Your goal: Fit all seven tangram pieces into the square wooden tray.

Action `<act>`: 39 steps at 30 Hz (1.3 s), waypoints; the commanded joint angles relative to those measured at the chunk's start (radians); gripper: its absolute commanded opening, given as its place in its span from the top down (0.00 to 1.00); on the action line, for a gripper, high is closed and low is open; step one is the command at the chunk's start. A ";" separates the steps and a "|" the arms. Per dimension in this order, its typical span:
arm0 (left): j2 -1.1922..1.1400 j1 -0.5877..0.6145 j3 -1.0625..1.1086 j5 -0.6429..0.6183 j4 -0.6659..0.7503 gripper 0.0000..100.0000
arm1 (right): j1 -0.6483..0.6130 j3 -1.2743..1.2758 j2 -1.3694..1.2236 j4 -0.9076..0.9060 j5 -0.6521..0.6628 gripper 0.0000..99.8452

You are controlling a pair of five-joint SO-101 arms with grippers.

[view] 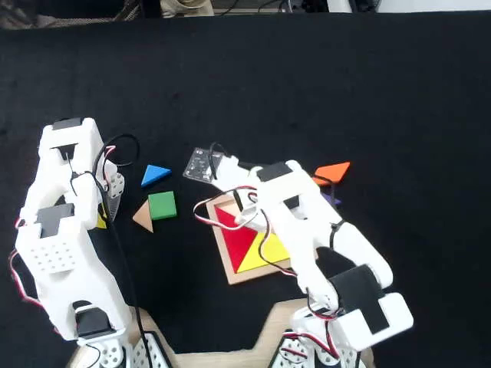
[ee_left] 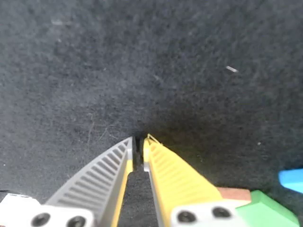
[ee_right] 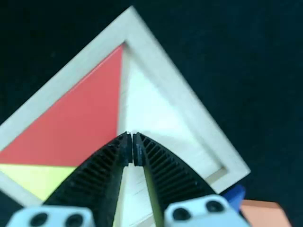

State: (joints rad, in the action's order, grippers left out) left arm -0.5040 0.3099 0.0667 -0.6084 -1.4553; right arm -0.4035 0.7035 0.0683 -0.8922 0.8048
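The square wooden tray [view: 230, 272] lies mid-table with a red triangle [view: 236, 236] and a yellow triangle [view: 265, 251] in it. My right gripper [ee_right: 131, 142] is shut and empty. It hangs low over the tray [ee_right: 180, 92], where the red triangle [ee_right: 71, 127] meets bare wood. My left gripper [ee_left: 138, 142], one finger grey and one yellow, is shut on nothing over the black cloth at the left. Right beside it lie a green square [view: 162, 205], a tan triangle [view: 143, 216] and a blue triangle [view: 155, 175]. An orange parallelogram [view: 332, 172] and a purple piece [view: 331, 200] lie just past the right arm.
The table is covered in black cloth, with wide free room at the back and far right. The right arm [view: 307, 230] covers part of the tray. Loose cables [view: 123, 146] loop by the left arm. The wooden arm base [view: 253, 356] sits at the front edge.
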 commanded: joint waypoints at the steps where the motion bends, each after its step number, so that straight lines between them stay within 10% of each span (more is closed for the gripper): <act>1: -0.003 -0.027 -0.027 -0.005 0.017 0.94 | 0.029 -0.068 0.036 0.043 -0.009 0.99; 12: -0.003 -0.027 -0.025 -0.005 0.017 0.94 | 0.008 -0.263 -0.257 0.078 -0.021 0.99; 39: -0.003 -0.028 -0.027 -0.003 0.017 0.94 | 0.189 -0.760 -0.567 0.083 -0.695 0.99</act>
State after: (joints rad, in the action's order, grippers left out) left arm -0.5040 0.3099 0.0667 -0.6084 -1.4553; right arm -0.2608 0.0054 -0.5071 -0.8032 0.1481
